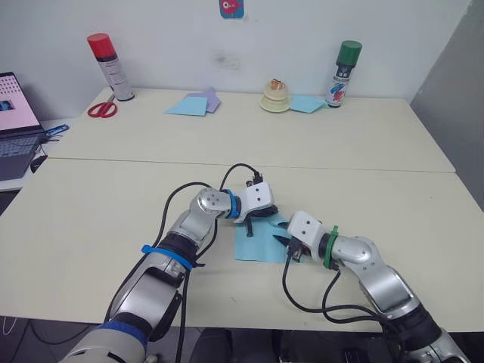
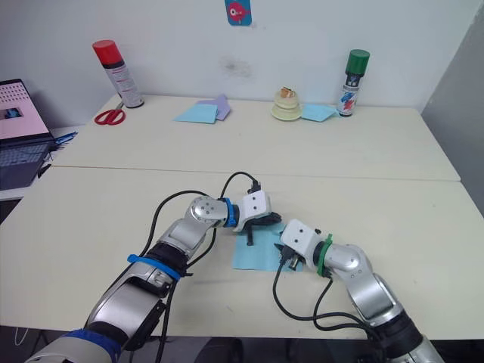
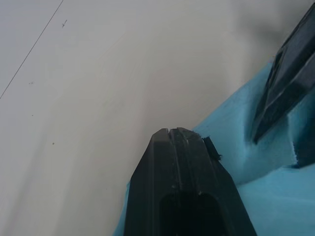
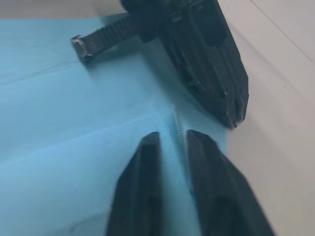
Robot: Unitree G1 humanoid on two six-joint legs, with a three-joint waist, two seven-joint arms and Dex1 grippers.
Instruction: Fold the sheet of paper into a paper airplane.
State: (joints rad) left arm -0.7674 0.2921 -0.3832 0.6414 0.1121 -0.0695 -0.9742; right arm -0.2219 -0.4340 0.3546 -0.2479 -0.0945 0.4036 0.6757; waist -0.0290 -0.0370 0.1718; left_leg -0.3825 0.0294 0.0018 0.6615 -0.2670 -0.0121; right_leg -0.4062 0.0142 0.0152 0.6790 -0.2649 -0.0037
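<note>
- Right gripper (image 4: 170, 140): fingers nearly together, around a raised fold of the paper (image 1: 253, 243).
- Left gripper (image 3: 177, 135): fingers together, tips pressed on the paper's far edge, just beside the right gripper.
- Paper lies on the near table (image 1: 113, 219), between the arms.
- Far side: red can (image 1: 110, 66), scissors (image 1: 102, 109), green can (image 1: 343, 74), other sheets (image 1: 193, 103).

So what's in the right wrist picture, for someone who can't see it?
The right end effector has a raised fold of the light-blue sheet of paper between its slightly open black fingers. The left end effector rests on the sheet's edge just beyond, on the table.
</note>
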